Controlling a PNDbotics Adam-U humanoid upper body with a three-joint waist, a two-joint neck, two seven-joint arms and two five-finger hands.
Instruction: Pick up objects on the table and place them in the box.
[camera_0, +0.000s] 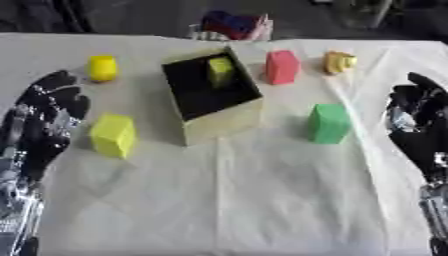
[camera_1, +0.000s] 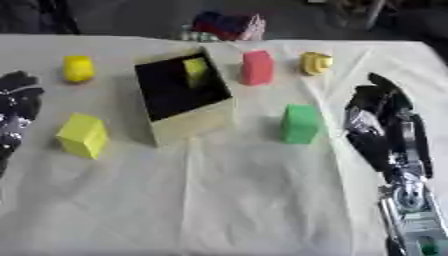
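Cream-white cloth covers the table (camera_0: 262, 200), creased down the middle. At its centre, toward twelve o'clock, stands the open cardboard box with a dark inside (camera_0: 210, 97); a small yellow-green block (camera_0: 220, 70) lies in it against the far wall. The black robot left hand (camera_0: 39, 120) hovers at nine o'clock, fingers straight and spread, holding nothing. The black right hand (camera_1: 381, 125) hovers at three o'clock, fingers slightly curled and empty. Around the box, apart from it: a yellow cube (camera_0: 114, 135) at eight o'clock, a green block (camera_0: 329, 123) at four o'clock, a red block (camera_0: 282, 66) at one o'clock, a yellow rounded piece (camera_0: 102, 67) at ten o'clock, and a small orange-yellow object (camera_0: 339, 62) beyond the red one. The right eye view shows the right wrist's silver parts; the left eye view shows more of the left forearm.
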